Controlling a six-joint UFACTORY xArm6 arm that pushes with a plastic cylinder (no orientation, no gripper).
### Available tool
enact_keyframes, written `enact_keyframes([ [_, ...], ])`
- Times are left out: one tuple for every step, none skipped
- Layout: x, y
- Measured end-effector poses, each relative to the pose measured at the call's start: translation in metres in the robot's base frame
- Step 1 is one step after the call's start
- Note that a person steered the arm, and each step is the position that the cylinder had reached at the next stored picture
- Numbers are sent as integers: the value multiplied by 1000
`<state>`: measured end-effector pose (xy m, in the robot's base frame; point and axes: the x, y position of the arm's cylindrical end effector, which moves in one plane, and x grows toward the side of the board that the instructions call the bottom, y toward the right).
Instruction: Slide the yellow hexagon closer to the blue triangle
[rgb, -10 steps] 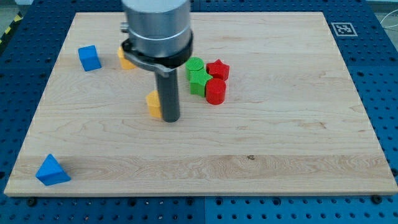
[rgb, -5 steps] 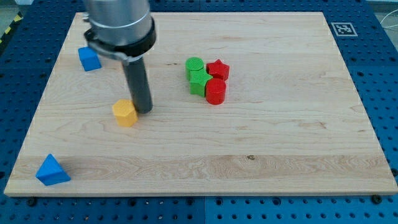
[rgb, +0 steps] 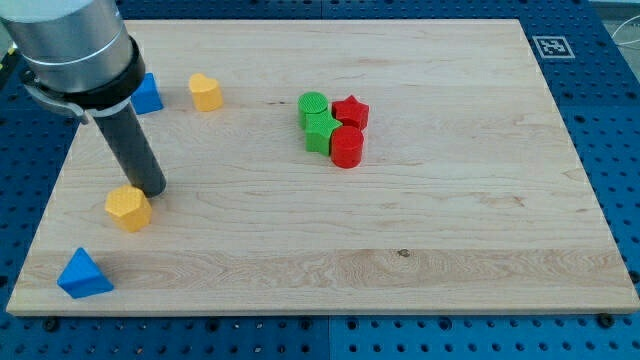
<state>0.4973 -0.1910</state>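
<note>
The yellow hexagon (rgb: 128, 208) lies on the wooden board at the view's left. My tip (rgb: 151, 190) touches its upper right side. The blue triangle (rgb: 83, 273) sits near the board's bottom left corner, a short way below and left of the hexagon.
A blue block (rgb: 147, 93) and a second yellow block (rgb: 205, 91) lie near the top left, the blue one partly hidden by the arm. A cluster of a green cylinder (rgb: 313, 104), a green star (rgb: 320, 130), a red star (rgb: 351, 111) and a red cylinder (rgb: 346, 146) sits at the centre.
My tip has moved left and down, pushing the yellow hexagon with it from near the board's middle toward the blue triangle. The second yellow block is uncovered again.
</note>
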Motion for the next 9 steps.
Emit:
enact_keyframes([
  [18, -1],
  [13, -15],
  [13, -49],
  [18, -48],
  [11, -35],
  [-6, -33],
  [-3, -26],
  [6, -25],
  [21, -24],
])
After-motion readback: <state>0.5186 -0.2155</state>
